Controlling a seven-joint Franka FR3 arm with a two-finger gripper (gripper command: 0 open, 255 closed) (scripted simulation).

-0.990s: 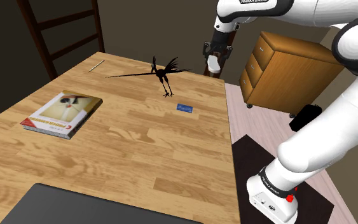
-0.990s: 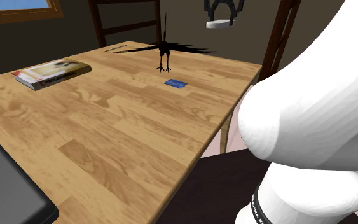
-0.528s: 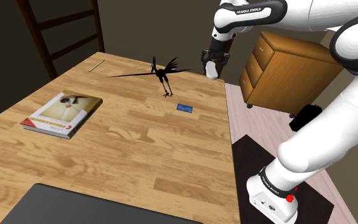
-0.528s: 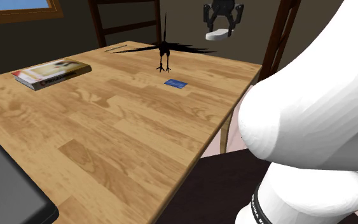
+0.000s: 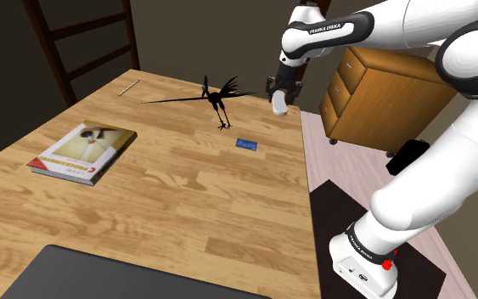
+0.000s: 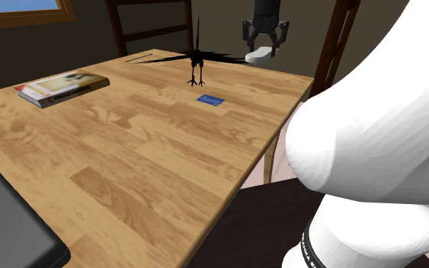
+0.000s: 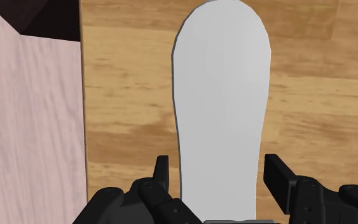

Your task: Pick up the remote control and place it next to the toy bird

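Gripper (image 7: 219, 179) was clamped on the white remote (image 7: 222, 95), above the table (image 5: 186, 187) corner, with the black toy bird (image 5: 220, 102) near beside it. Needed a straight descent, flat release, clear of the bird's feathers.

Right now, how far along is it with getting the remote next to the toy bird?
Pickup looks done: the end effector is shut on the white remote, which hangs clear of the table. In hand: the carry, with the remote above the table's far corner, a little way from the black toy bird. Left: lower it beside the bird and let go.
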